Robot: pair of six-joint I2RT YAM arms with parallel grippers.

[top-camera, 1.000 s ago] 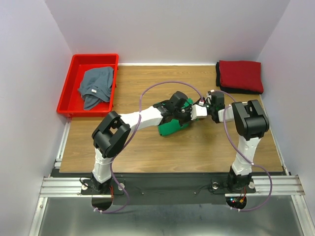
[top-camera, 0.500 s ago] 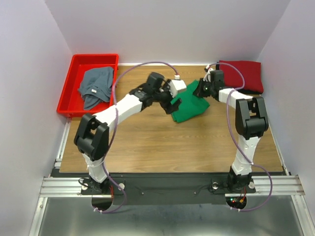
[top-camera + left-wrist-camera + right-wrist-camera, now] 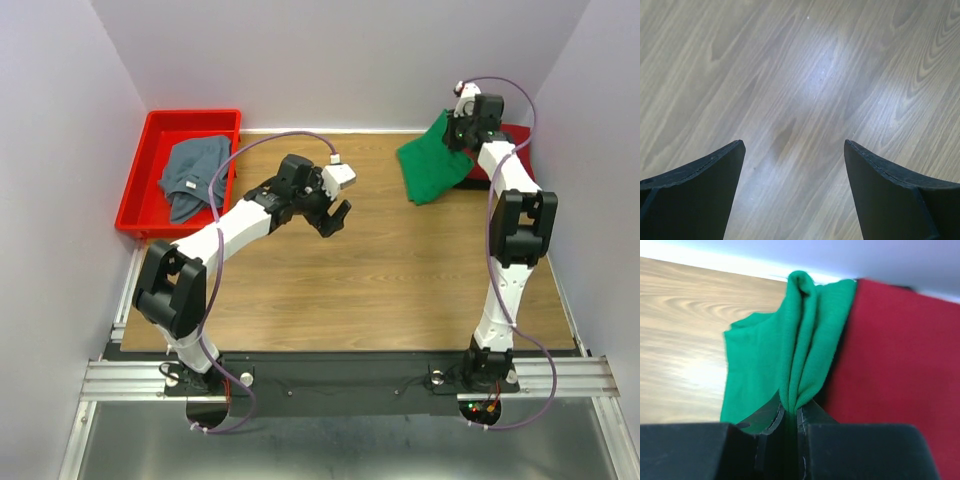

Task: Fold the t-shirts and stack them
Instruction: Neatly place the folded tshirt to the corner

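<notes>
The right tool (image 3: 790, 416) is pressed together on a gathered ridge of the bright green t-shirt (image 3: 790, 350), pinching the soft cloth so that it bunches into narrow folds at the grip. That shirt is lifted at the far right of the worktop (image 3: 350, 290). Its lower part drapes broad and smooth just beside the dark red t-shirt (image 3: 900, 365), which lies flat. The left tool (image 3: 794, 146) is spread wide over the middle of the worktop, with only pale wood grain between its two dark wedge-shaped fingers. Four shirts show, counting the black one under the dark red one; the fourth, a grey-blue t-shirt (image 3: 195, 175), lies crumpled in the one rigid red plastic bin (image 3: 135, 195) at far left.
</notes>
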